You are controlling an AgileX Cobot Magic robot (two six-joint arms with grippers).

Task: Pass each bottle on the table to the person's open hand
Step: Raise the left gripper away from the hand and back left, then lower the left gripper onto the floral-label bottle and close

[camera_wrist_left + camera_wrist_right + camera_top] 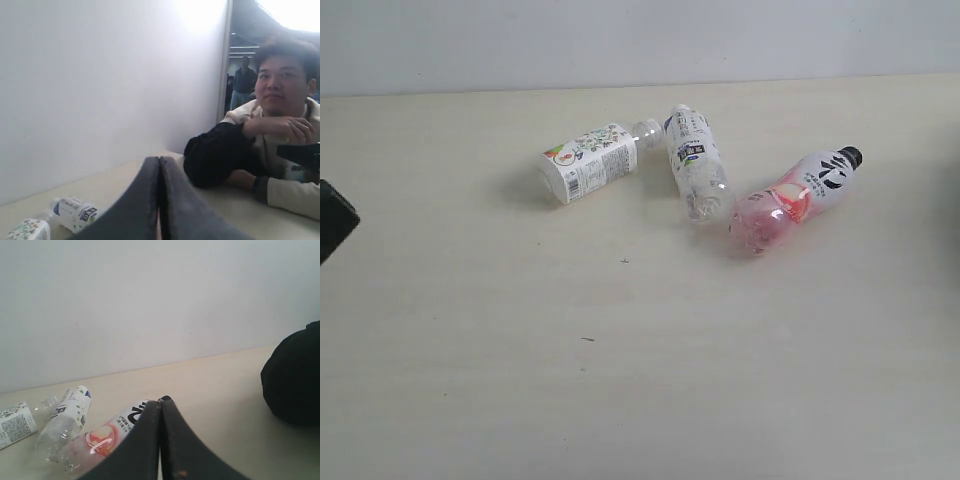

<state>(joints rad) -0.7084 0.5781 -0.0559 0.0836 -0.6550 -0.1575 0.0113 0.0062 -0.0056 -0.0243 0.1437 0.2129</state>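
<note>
Three bottles lie on their sides on the table [620,380]. They are the white-labelled fruit-print bottle [588,161], the slim blue-labelled bottle [697,162] and the pink black-capped bottle [794,199]. No lime-green labelled bottle is in view. My left gripper [160,160] is shut and empty, with the fruit-print bottle [29,230] and the blue-labelled bottle [75,213] lying beyond it to one side. My right gripper [161,401] is also shut and empty, close in front of the pink bottle [102,439]. No palm-up hand shows.
A person in a black-sleeved top [220,160] leans on the table's far end with arms folded. That black sleeve [295,380] also shows in the right wrist view. A black part of the left arm [334,220] pokes in at the table's left edge. A white wall runs behind.
</note>
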